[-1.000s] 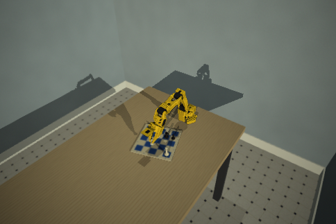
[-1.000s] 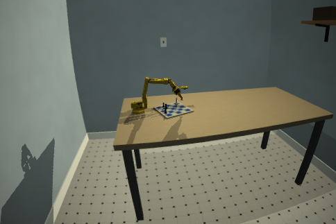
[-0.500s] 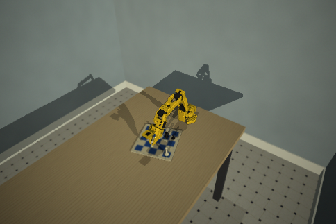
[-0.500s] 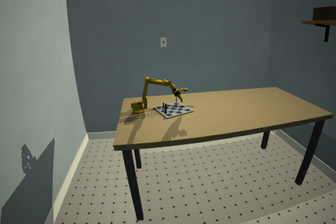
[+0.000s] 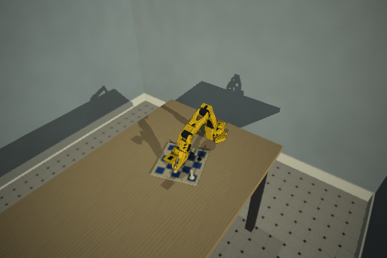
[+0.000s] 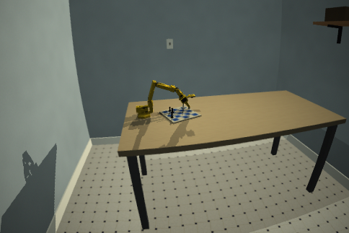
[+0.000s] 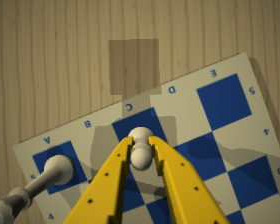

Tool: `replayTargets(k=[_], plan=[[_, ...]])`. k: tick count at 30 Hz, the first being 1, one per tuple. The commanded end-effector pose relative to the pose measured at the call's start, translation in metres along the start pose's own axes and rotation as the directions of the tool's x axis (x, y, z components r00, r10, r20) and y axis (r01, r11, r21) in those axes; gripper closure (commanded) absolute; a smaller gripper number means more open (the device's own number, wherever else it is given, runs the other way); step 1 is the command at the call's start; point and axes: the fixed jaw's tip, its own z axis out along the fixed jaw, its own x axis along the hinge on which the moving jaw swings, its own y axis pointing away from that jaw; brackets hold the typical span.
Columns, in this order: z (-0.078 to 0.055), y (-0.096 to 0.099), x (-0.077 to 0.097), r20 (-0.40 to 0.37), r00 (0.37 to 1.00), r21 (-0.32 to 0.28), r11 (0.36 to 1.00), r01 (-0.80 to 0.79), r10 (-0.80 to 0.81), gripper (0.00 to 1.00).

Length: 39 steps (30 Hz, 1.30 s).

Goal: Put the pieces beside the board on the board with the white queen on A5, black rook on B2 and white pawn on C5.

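In the wrist view my gripper (image 7: 139, 144) is shut on the white pawn (image 7: 140, 153), holding it upright by the head over the blue square in column C of the board (image 7: 181, 150), in the row by the lettered edge. I cannot tell whether its base touches the board. The white queen (image 7: 56, 170) is on the blue square in column A of that same row. It stands upright in the top view (image 5: 193, 174), two squares from the gripper (image 5: 175, 170). Black pieces (image 5: 194, 156) stand on squares nearer the arm's base.
The board (image 5: 183, 165) lies on a long wooden table in front of the arm's base (image 5: 217, 132). The table's edge runs some way to the right of the board. The board and arm also show small in the exterior view (image 6: 180, 114).
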Motion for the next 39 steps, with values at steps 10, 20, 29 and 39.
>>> replayTargets(k=[10, 20, 29, 39], plan=[[0.0126, -0.0024, 0.011, -0.023, 1.0, 0.003, 1.0, -0.001, 0.001, 1.0], [0.0133, -0.0024, 0.0117, -0.023, 1.0, 0.003, 1.0, -0.001, 0.001, 1.0], [0.0113, -0.0023, 0.0146, -0.023, 1.0, 0.003, 1.0, -0.001, 0.001, 1.0], [0.0088, -0.0023, 0.0114, -0.023, 1.0, 0.003, 1.0, 0.0, 0.001, 1.0]])
